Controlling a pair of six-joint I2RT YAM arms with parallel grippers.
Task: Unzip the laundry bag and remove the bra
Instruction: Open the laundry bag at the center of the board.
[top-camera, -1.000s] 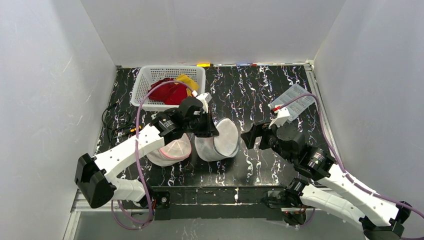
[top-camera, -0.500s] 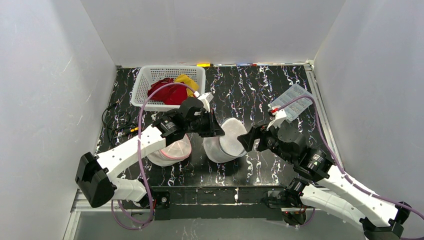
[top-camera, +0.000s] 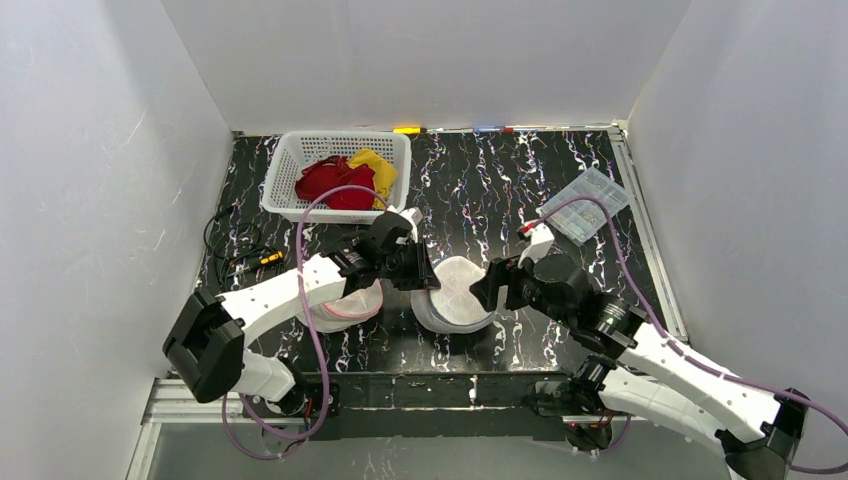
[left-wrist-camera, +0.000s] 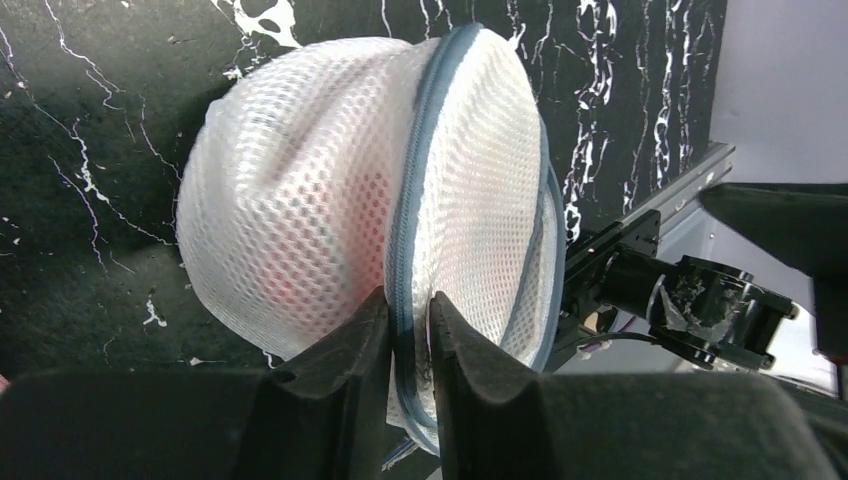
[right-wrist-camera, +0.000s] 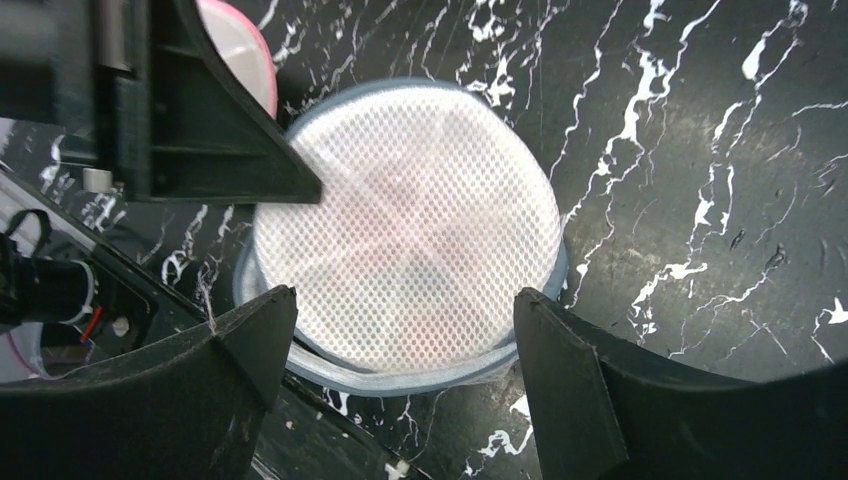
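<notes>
**Q:** Starting at the near edge, what lies between the two arms?

**A:** The laundry bag (top-camera: 453, 295), a round white mesh pouch edged with a blue-grey zip band (left-wrist-camera: 425, 150). It rests on the black marbled table (top-camera: 520, 180), close to the near edge and about mid-width. A pink garment (left-wrist-camera: 330, 220) shows dimly through the mesh, inside the bag; its form cannot be made out. The band runs closed along the stretch in view.

**Q:** How does the left gripper stand?

**A:** The left gripper (left-wrist-camera: 410, 300) meets the bag at its left side. In the left wrist view the jaws are almost together. The zip band passes between the two fingers (left-wrist-camera: 340, 370) and appears to touch both, but the jaws are opening, so the bag is not firmly held by this seam.

**Q:** And the right gripper?

**A:** The right gripper (right-wrist-camera: 405, 300) sits at the bag's right side, somewhat above it. Its jaws are spread wide. In the right wrist view one finger lies to each side of the bag, both apart from the mesh, and it holds nothing.

**Q:** What lies beside and beyond?

**A:** Just left of the laundry bag, partly under the left arm, lies a second mesh bag (top-camera: 345, 300) with pink trim. Farther left, dark cables (top-camera: 232, 250) lie at the table's edge. Toward the far left stands a white basket (top-camera: 275, 190) holding a red cloth (top-camera: 328, 182) and a yellow cloth (top-camera: 375, 168). Toward the far right lies a clear plastic box (top-camera: 585, 204), well apart from the laundry bag.
</notes>
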